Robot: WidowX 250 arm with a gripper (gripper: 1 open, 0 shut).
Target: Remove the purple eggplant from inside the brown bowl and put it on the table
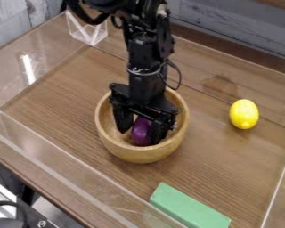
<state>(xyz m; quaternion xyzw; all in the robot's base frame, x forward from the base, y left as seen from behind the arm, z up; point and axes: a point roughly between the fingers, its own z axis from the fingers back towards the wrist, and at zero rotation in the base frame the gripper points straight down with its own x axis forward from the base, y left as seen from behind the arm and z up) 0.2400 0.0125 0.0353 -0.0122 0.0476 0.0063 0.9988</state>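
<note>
Purple eggplant (142,133) inside brown bowl (121,147), directly beneath gripper (144,126), between spread, unclenched fingers; not gripped. Risks: glossy skin may slip on closing; fingers near bowl wall could drag bowl across table (61,98).

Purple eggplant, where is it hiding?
The glossy purple eggplant lies inside the round light-brown wooden bowl, mid-picture, between the open black gripper's fingers.
</note>
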